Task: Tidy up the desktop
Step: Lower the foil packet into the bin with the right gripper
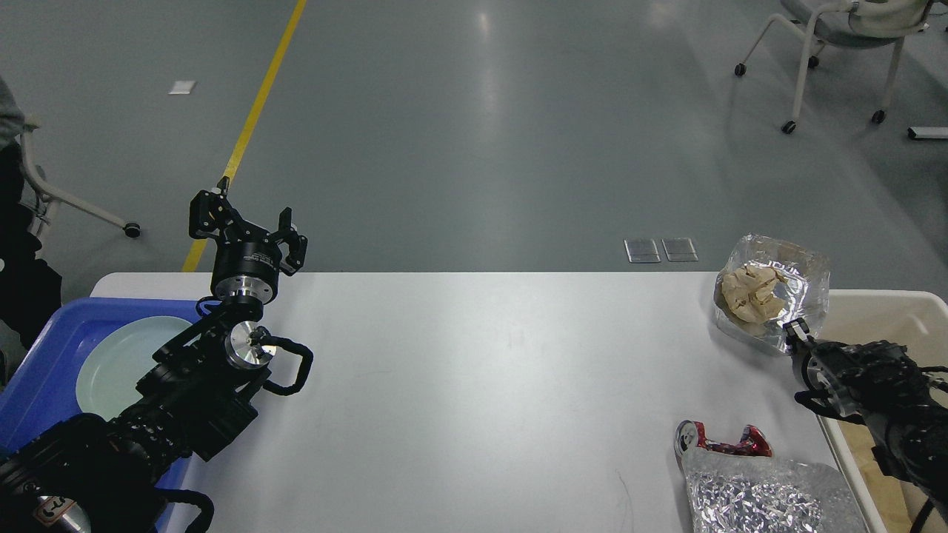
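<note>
Desktop (474, 385) fills center/lower frame, mostly bare in the middle; clutter sits at its right side.

L gripper (248, 231), upper left, raised above the desktop's far-left corner, jaws apart, holding nothing. Looks parked out of the way, prob. so R arm has room. Blue tray (44, 355) w/ pale plate (118, 363) lower left under L arm; dishes seem to be collected there.

R gripper (797, 329), right edge, tip just at lower right corner of the clear plastic bag (770, 292) w/ crumpled brown paper (752, 292) inside. Seen small + end-on, but jaws are pinching the bag edge. Bag lies at the desktop's far-right corner, right beside the cream bin (889, 303); prob. trash headed for it, and the edge is the grab spot since plastic is thin and floppy.

Silver foil bag (763, 496) and crushed red can (722, 442), bottom right, touching, near the bin, not yet cleared.

Judgement: task midway, trash remains on the right.
</note>
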Motion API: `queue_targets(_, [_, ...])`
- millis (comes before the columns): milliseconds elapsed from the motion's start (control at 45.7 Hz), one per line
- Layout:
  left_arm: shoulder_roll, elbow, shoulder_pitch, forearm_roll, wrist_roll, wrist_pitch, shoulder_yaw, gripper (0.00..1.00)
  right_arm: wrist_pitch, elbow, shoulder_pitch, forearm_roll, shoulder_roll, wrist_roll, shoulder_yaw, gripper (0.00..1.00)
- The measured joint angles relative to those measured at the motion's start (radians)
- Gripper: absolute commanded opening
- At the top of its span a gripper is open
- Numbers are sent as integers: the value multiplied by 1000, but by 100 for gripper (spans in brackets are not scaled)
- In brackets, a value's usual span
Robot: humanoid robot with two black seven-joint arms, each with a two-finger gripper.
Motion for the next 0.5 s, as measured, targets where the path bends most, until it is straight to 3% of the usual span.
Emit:
queue_targets(197, [0,0,0,0,0,0,0,100,6,1,-4,0,0,0,-1,0])
queue_targets(394, [0,0,0,0,0,0,0,100,18,6,-2,0,-2,8,1,0])
queue_targets(504, [0,0,0,0,0,0,0,100,81,11,9,0,-4,12,1,0])
